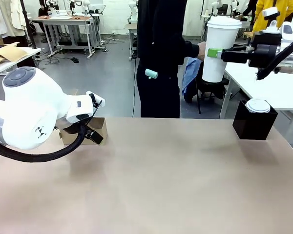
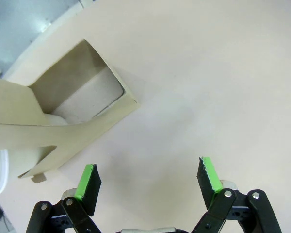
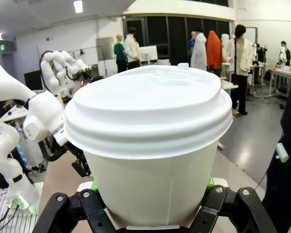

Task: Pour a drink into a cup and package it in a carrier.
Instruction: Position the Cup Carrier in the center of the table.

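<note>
In the front view the right gripper [image 1: 217, 52] hangs high over the table's right side, its jaws closed on a tall white cup [image 1: 219, 41] with a lid, held upright in the air. A person in black [image 1: 158, 58] stands at the far side, one hand [image 1: 201, 48] close to the cup; whether it touches cannot be told. Below, a black box [image 1: 254, 126] sits on the table [image 1: 161, 175] with a shorter lidded cup [image 1: 258, 105] in its top. At the left, the left gripper [image 1: 94, 135] is low beside the cardboard carrier [image 1: 100, 126], which the arm partly hides.

In the left wrist view the left gripper [image 2: 148, 179] has its jaws spread wide with nothing between them, over bare table [image 2: 208, 73]. The carrier [image 2: 77, 97] lies just beyond the left finger.

In the right wrist view the cup [image 3: 150, 174] stands between the right gripper's [image 3: 152, 196] fingers, lid [image 3: 148, 107] on.
</note>
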You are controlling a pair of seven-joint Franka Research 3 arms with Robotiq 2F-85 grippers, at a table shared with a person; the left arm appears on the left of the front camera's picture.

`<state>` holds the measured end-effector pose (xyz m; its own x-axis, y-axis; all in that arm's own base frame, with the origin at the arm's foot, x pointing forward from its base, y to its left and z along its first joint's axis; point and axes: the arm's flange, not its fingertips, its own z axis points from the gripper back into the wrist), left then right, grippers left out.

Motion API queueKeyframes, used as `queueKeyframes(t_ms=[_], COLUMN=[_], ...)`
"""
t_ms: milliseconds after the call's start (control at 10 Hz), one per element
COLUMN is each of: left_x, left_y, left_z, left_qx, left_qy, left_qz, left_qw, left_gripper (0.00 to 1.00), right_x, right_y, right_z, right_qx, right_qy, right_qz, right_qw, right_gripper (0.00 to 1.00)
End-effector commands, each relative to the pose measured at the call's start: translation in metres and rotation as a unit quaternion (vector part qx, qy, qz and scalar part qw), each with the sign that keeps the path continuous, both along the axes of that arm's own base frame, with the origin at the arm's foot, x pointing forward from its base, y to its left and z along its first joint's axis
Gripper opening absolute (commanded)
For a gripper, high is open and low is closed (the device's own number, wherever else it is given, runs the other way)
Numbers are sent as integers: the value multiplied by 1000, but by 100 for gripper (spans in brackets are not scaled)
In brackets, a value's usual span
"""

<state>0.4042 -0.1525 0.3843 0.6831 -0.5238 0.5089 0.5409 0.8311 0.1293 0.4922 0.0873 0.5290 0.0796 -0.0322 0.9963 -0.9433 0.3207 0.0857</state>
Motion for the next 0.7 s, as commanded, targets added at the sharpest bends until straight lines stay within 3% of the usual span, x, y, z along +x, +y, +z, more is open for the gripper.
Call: queueKeyframes(t_ms=[0, 300, 600], left_x=[-7, -2, 38], left_y=[3, 15, 16], left_z=[50, 122, 176], left_qx=[0, 2, -5], left_qy=[10, 24, 58], left_qz=[23, 71, 127], left_qw=[1000, 997, 990], left_gripper=[100, 100, 100], right_x=[-1, -1, -1], right_y=[2, 2, 2], right_z=[4, 4, 4], right_qx=[-5, -5, -5], right_qy=[-6, -6, -6], right_qz=[-6, -6, -6], right_qw=[1000, 1000, 1000], right_gripper=[80, 80, 80])
